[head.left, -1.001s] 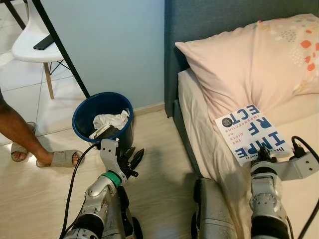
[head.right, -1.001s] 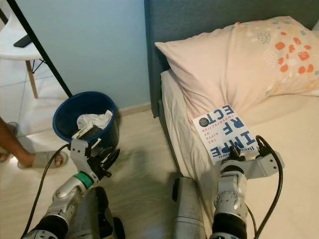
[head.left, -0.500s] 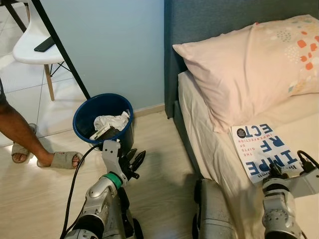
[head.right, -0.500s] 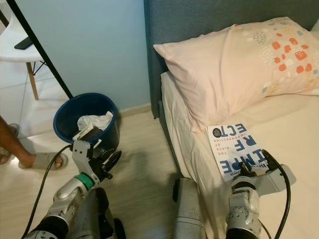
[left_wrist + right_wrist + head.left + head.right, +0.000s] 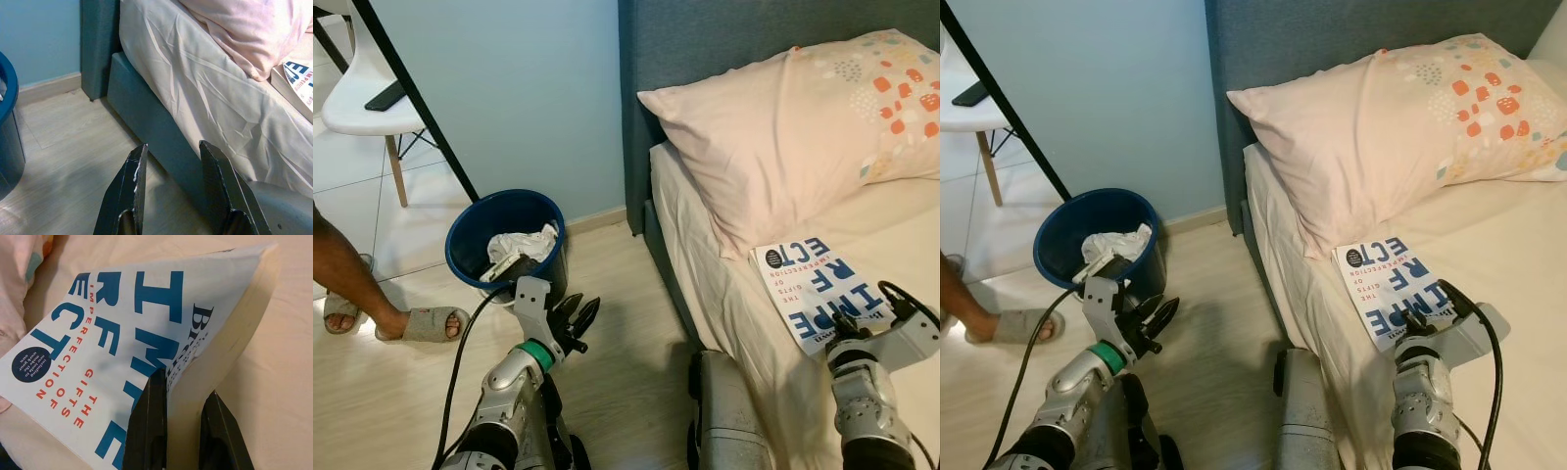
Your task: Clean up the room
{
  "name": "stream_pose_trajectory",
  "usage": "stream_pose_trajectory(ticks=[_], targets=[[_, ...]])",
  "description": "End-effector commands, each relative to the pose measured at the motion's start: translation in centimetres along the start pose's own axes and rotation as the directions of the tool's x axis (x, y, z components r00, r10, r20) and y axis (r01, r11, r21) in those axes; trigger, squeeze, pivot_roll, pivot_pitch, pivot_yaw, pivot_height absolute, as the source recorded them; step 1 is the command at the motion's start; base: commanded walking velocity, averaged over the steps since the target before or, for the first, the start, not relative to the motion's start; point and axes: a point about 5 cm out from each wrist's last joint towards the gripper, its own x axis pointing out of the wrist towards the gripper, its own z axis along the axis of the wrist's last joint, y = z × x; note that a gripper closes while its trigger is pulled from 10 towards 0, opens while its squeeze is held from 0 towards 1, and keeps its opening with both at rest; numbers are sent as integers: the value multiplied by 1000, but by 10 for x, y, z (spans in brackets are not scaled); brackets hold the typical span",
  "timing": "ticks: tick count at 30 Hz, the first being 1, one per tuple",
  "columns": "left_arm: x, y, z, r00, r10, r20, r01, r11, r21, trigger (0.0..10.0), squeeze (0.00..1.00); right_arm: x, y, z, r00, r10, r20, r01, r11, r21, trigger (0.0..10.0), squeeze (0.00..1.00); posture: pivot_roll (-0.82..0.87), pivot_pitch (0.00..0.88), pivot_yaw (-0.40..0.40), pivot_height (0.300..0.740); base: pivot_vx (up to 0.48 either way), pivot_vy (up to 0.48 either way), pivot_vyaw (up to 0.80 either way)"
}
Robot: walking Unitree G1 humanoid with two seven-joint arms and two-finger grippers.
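Two grippers show in the head views, one at each lower side. Far left, a person's foot in a grey sandal (image 5: 423, 324) rests on the pale wood floor (image 5: 607, 294), and behind it a white chair (image 5: 357, 93) with a dark flat thing on its seat stands by a black slanted leg. Next comes a blue bucket (image 5: 470, 245) against the light blue wall (image 5: 509, 88), with crumpled white paper (image 5: 519, 245) and other rubbish inside it. Just in front of the bucket hangs the left gripper (image 5: 573, 321), low over the floor, its two black fingers (image 5: 124, 191) apart with nothing between them; its wrist view looks along the floor at the dark teal side of the bed (image 5: 146, 122) and the creased cream sheet (image 5: 195, 88). Further right, the bed's teal headboard (image 5: 705, 39) rises behind a large pink pillow (image 5: 783, 127) with orange and blue spots at its far corner. Just below the pillow, near the bed's edge, lies the book (image 5: 813, 290), white with big blue letters and small red ones. The right gripper (image 5: 858, 323) is at the book's near corner, clamped on it: the wrist view shows one finger (image 5: 149, 426) on the cover and the other under the pages, that corner lifted off the sheet.
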Motion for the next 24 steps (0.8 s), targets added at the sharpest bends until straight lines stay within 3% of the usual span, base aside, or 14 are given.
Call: stream_pose_trajectory(ticks=[1, 2, 3, 4, 11, 24], targets=[[-7, 1, -10, 999, 9, -34, -9, 1000, -7, 10000, 0, -10, -31, -38, 972, -146, -185, 130, 987, -100, 10000, 0, -192, 100, 129, 560, 0, 0, 0], [-7, 0, -10, 999, 7, -36, -7, 1000, -8, 10000, 0, -11, -33, -39, 968, -160, -193, 139, 983, -118, 10000, 808, -192, 100, 131, 560, 0, 0, 0], [-7, 0, -10, 999, 7, -36, -7, 1000, -8, 10000, 0, -11, -33, -39, 968, -160, -193, 139, 983, -118, 10000, 808, -192, 100, 131, 560, 0, 0, 0], [-6, -1, -11, 999, 3, -37, -3, 1000, -8, 10000, 0, -12, -35, -39, 966, -171, -194, 146, 980, -139, 10000, 1000, -193, 101, 131, 560, 0, 0, 0], [-5, -1, -10, 999, 0, -38, 0, 1000, -8, 10000, 0, -13, -40, -38, 961, -209, -180, 178, 968, -175, 10000, 1000, -197, 100, 132, 560, 0, 0, 0], [-1, -7, -12, 999, -26, -47, 25, 999, -33, 10000, 0, -22, -32, 12, 952, -307, -10, 291, 912, -288, 10000, 1000, -243, 99, 128, 560, 0, 0, 0]])
